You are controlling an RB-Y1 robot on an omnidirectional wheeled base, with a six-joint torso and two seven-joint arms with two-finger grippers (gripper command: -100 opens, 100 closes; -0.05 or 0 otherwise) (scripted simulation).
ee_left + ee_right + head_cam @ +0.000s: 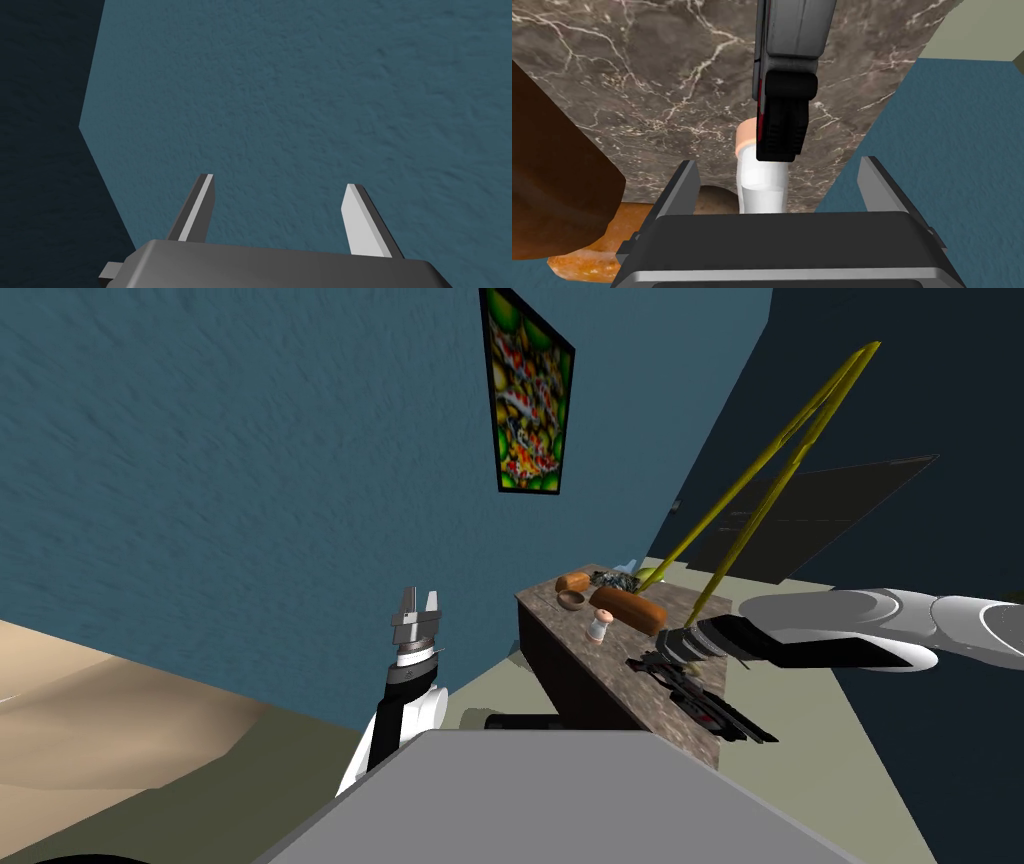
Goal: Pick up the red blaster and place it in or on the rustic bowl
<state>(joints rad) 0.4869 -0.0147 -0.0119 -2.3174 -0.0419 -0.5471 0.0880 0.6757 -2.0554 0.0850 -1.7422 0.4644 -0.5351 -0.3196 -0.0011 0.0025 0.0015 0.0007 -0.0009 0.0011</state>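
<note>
The blaster (pixel 702 695), dark with grey and red parts, lies on the brown marble top (pixel 590 663) near its front end. In the right wrist view its black end (pixel 782 120) reaches down to the tips of my right gripper (pixel 778 162), whose fingers stand open and apart from it. In the head view the right gripper (pixel 652 660) is at the blaster's far end. A small brown bowl (pixel 571 599) sits farther back; its rim (pixel 714 196) peeks past one finger. My left gripper (pixel 417 602) is raised to the left of the cabinet, open (pixel 280 182) and holding nothing.
A white bottle with a pink cap (pixel 598 626) (pixel 762 187) stands between the blaster and the bowl. Beside it lie a brown loaf (pixel 628 609) (pixel 557 190) and an orange item (pixel 573 581). Long yellow stalks (pixel 770 458) lean over the top's far end. The blue wall lies close behind.
</note>
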